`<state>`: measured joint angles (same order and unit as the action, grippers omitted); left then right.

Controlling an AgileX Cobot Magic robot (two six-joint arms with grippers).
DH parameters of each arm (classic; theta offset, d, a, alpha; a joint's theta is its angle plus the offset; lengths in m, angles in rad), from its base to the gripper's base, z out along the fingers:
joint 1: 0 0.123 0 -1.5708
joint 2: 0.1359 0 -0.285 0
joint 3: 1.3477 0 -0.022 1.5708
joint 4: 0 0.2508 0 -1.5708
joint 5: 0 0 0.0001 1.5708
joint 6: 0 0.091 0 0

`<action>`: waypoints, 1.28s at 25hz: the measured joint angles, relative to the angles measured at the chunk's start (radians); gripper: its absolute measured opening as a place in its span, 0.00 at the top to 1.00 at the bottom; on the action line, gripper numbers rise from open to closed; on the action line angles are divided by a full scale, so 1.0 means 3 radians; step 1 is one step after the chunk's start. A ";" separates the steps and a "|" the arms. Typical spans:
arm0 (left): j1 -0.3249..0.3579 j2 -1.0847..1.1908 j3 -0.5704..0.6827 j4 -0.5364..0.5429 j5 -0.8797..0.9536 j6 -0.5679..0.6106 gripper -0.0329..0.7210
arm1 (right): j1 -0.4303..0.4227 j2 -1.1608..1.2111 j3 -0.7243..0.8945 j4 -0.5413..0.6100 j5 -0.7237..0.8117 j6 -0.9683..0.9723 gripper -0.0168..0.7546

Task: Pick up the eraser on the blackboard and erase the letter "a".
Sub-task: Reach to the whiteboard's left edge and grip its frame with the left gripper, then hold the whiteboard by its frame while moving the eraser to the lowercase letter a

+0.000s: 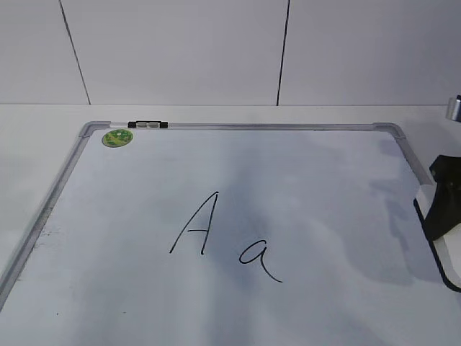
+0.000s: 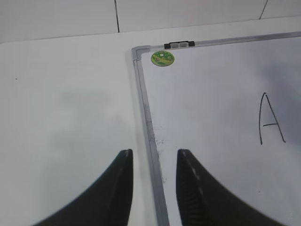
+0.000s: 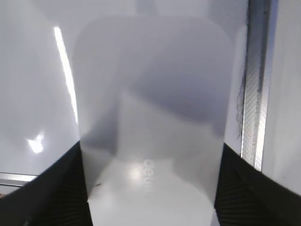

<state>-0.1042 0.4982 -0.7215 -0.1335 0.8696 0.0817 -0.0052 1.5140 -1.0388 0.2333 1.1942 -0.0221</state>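
Status: eraser (image 3: 150,141) clamped between the right gripper (image 3: 150,188) fingers at the board's right edge. Left gripper (image 2: 154,188) fingers spread, empty, over the left frame. Letter "a" (image 1: 258,258) intact on the blackboard (image 1: 238,127). Remaining: carry over, wipe.
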 joint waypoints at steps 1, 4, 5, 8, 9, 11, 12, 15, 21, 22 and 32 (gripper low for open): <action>-0.0029 0.0147 -0.0059 0.0000 -0.0024 0.0000 0.64 | 0.0017 0.0000 -0.0007 0.0000 0.0000 0.0000 0.26; -0.0090 0.0588 -0.0220 -0.0045 -0.0086 0.0000 0.64 | 0.0110 0.0000 -0.0051 -0.0042 0.0000 0.0000 0.26; -0.0096 0.0747 -0.0274 -0.0078 -0.0093 0.0000 0.64 | 0.0156 0.0000 -0.0067 -0.0073 0.0000 0.0007 0.26; -0.0096 0.1179 -0.0392 -0.0231 -0.0099 0.0000 0.64 | 0.0282 0.0000 -0.0160 -0.0215 0.0013 0.0074 0.26; -0.0096 0.1329 -0.0423 -0.0285 -0.0091 0.0000 0.64 | 0.0323 0.0000 -0.0198 -0.0277 0.0019 0.0092 0.26; -0.0096 0.1627 -0.0492 -0.0357 0.0003 0.0000 0.64 | 0.0405 0.0018 -0.0299 -0.0385 0.0058 0.0134 0.26; -0.0096 0.1794 -0.0532 -0.0379 0.0063 0.0000 0.64 | 0.0451 0.0041 -0.0347 -0.0439 0.0065 0.0150 0.26; -0.0099 0.2272 -0.0673 -0.0396 0.0269 0.0000 0.64 | 0.0593 0.0124 -0.0498 -0.0557 0.0071 0.0185 0.26; -0.0099 0.2976 -0.1019 -0.0396 0.0360 -0.0054 0.64 | 0.0803 0.0201 -0.0634 -0.0683 0.0080 0.0246 0.26; -0.0099 0.3057 -0.1086 -0.0383 0.0367 -0.0078 0.64 | 0.0815 0.0201 -0.0634 -0.0683 0.0080 0.0246 0.26; -0.0099 0.4022 -0.1671 0.0069 0.0463 -0.0395 0.64 | 0.0941 0.0201 -0.0634 -0.0704 0.0088 0.0261 0.26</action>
<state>-0.1339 1.7049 -1.2229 -0.1128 1.0085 -0.0368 0.2772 1.5743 -1.2288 0.0221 1.2207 0.0563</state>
